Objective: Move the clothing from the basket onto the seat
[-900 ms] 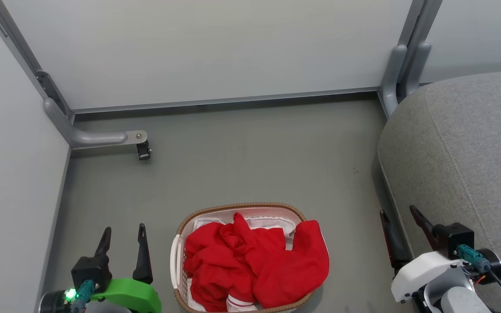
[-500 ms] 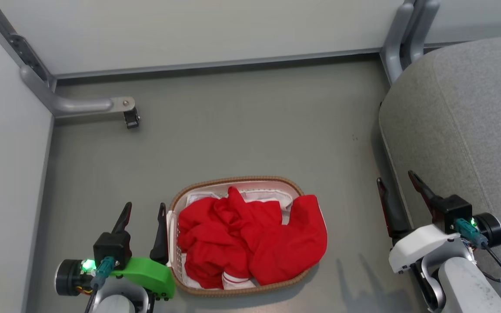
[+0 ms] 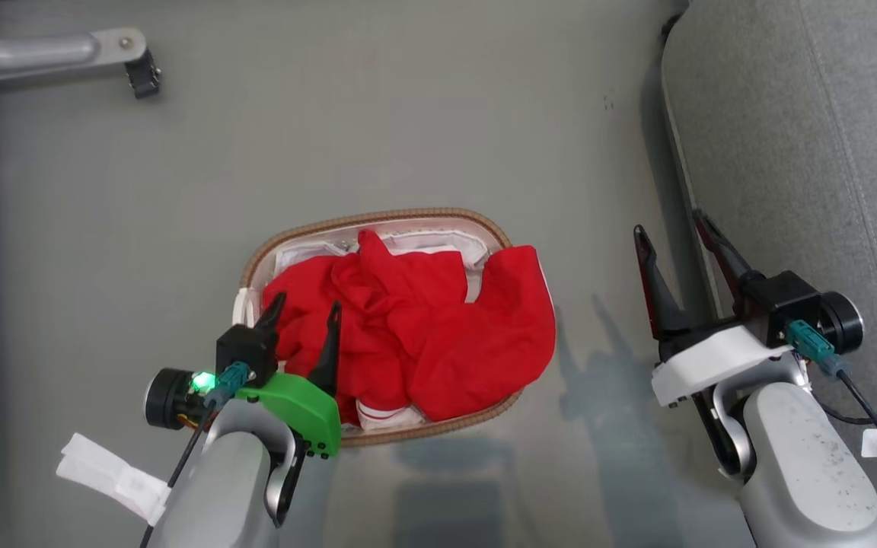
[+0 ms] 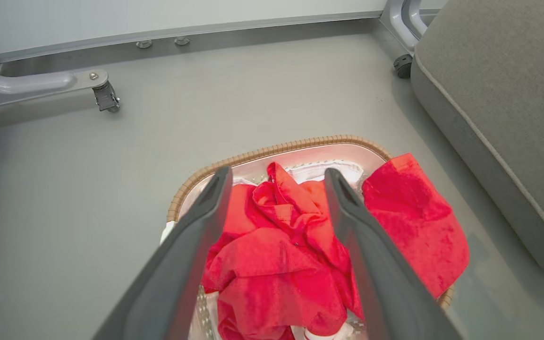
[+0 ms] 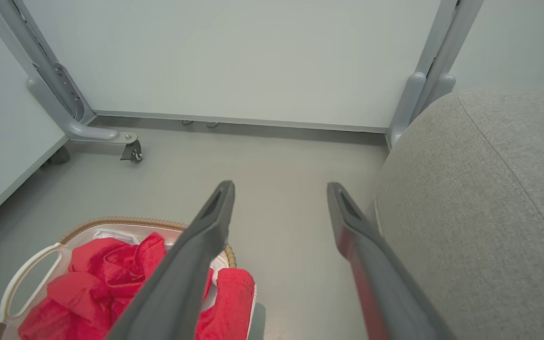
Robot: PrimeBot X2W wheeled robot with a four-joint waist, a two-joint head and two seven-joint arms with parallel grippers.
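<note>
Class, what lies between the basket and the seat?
Bare floor, seen in the left wrist view; in the head view the open right claw hangs over it.

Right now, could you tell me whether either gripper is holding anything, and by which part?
Nothing is held. The left gripper stands open over the clothing in the basket; the right gripper stands open beside the seat.

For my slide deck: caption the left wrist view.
Open left gripper aimed at red clothing heaped in the basket, grey seat nearby.
</note>
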